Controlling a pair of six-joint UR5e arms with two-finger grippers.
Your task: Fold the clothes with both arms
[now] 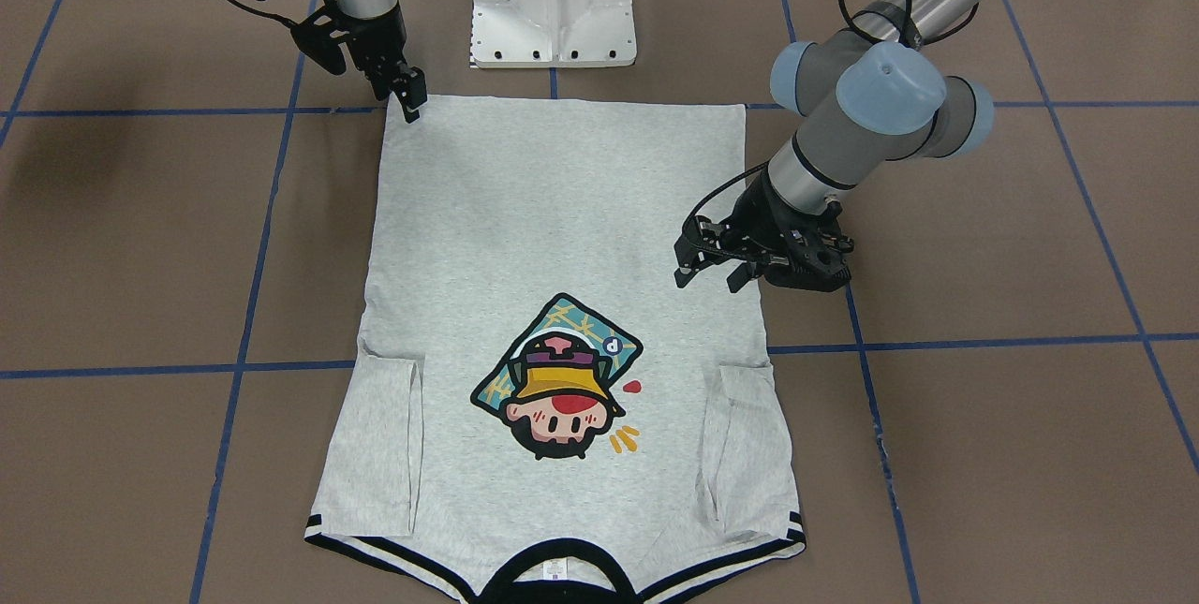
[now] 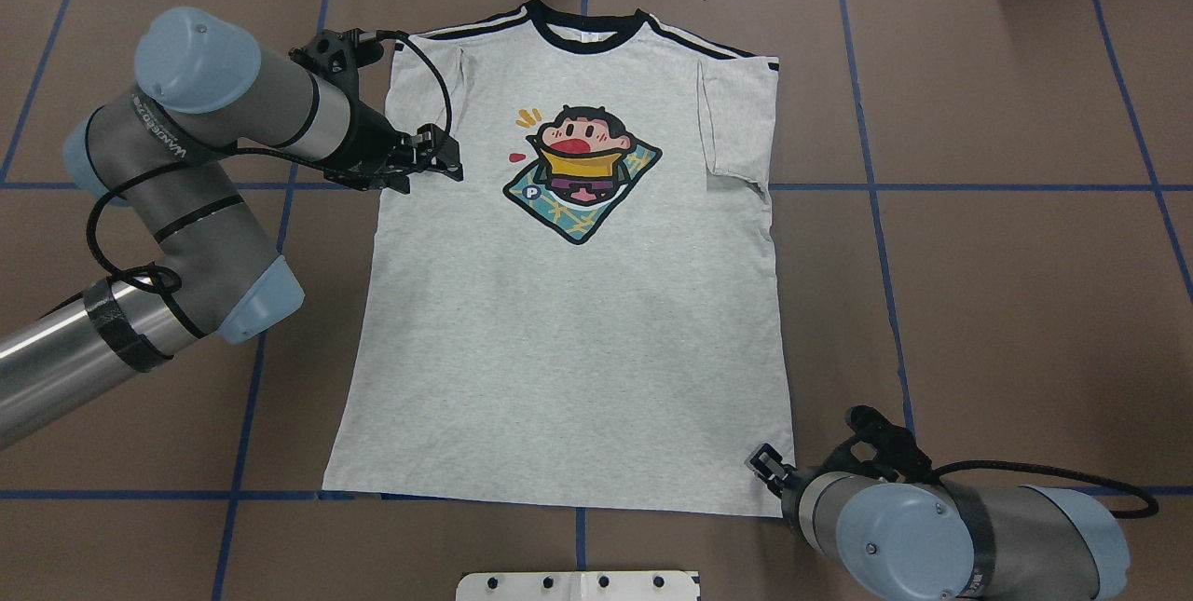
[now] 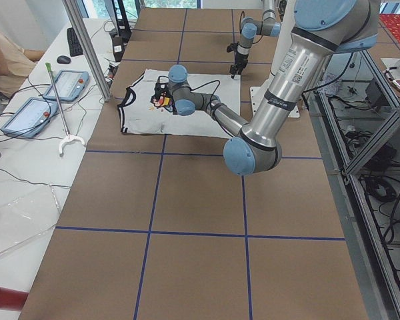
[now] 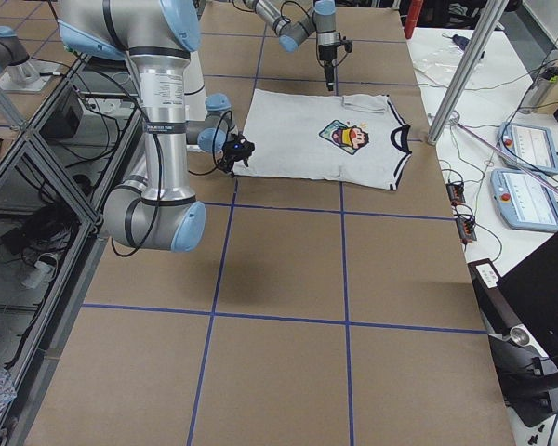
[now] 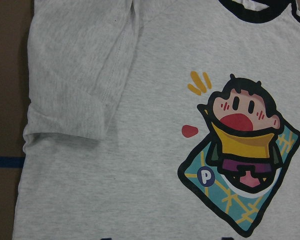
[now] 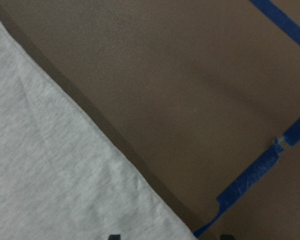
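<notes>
Table (image 2: 979, 256): you had one grey T-shirt (image 2: 578, 331) spread flat on it, print up, both sleeves folded inward.
Left tool (image 1: 709, 278): fingers spread, over the T-shirt's side edge just beside a folded sleeve.
Right tool (image 2: 766, 466): fingers spread, at the hem corner.

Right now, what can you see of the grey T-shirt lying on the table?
The light heather-grey short-sleeved T-shirt lies flat, print side up, on the brown table. Its black collar and shoulder stripes point away from the robot; both sleeves are folded inward onto the body. A cartoon boy with a wide yellow collar marks the chest. The open left pincer hangs over its side edge; the open right pincer is at a hem corner.
</notes>
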